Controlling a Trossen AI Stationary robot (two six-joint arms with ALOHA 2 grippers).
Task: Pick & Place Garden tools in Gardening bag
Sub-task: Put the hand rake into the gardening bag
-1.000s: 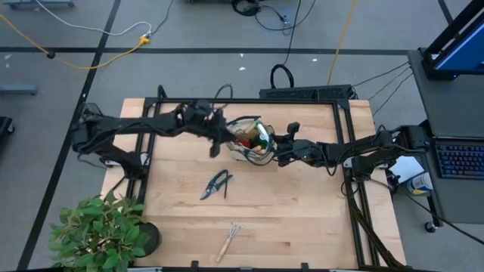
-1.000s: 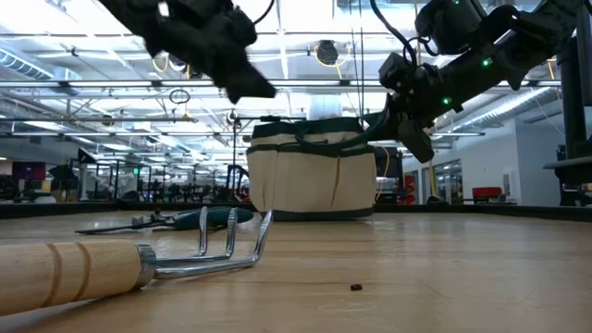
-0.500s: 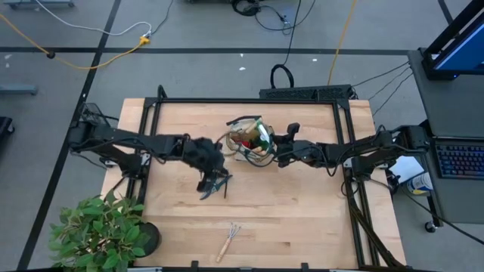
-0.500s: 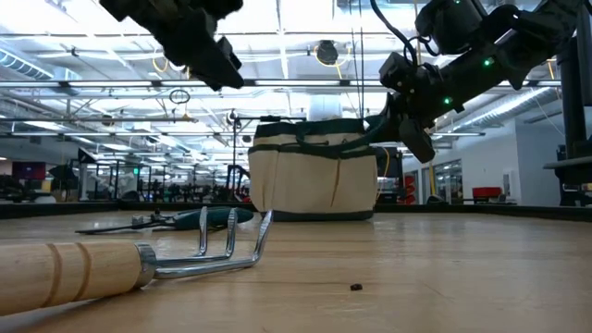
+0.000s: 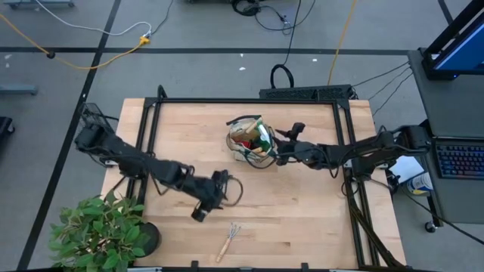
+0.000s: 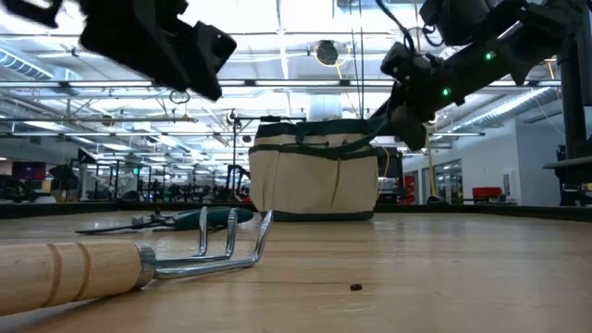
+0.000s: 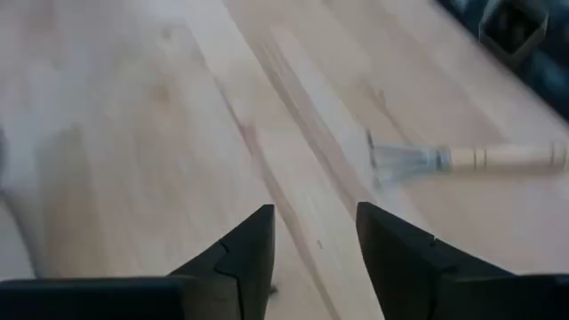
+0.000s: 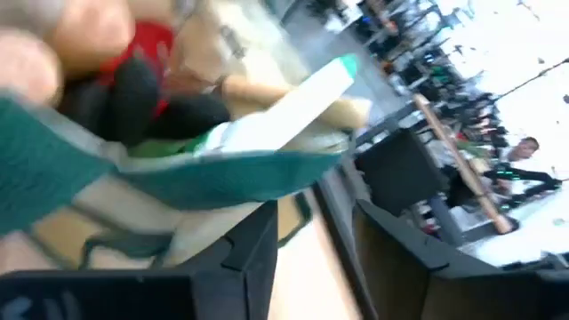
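The beige gardening bag (image 5: 252,141) stands at the middle of the table's far half. It holds a red glove (image 8: 147,44), wooden handles and a green and white spray bottle (image 8: 284,107). My right gripper (image 8: 311,258) is open at the bag's right rim. My left gripper (image 7: 316,258) is open and hangs above the table toward the near side (image 5: 223,189), over the dark pruning shears (image 6: 166,219), which lie flat. A wooden-handled rake (image 5: 229,240) lies near the front edge, ahead of the left fingers (image 7: 462,158). My right gripper stands open at the bag's right rim. In the low view a dark green loop handle (image 6: 375,125) rises from the bag up to the fingers. I cannot tell whether it touches them.
A leafy potted plant (image 5: 102,230) in a black pot stands at the table's near left corner. Black frame rails (image 5: 344,151) run along the table's left, right and far sides. Bare wood lies right of the rake and along the near right.
My left gripper has swung from beside the bag's left rim toward the table's near edge, sinking a little, and now hangs over the pruning shears. The bag, shears and rake have stayed where they were.
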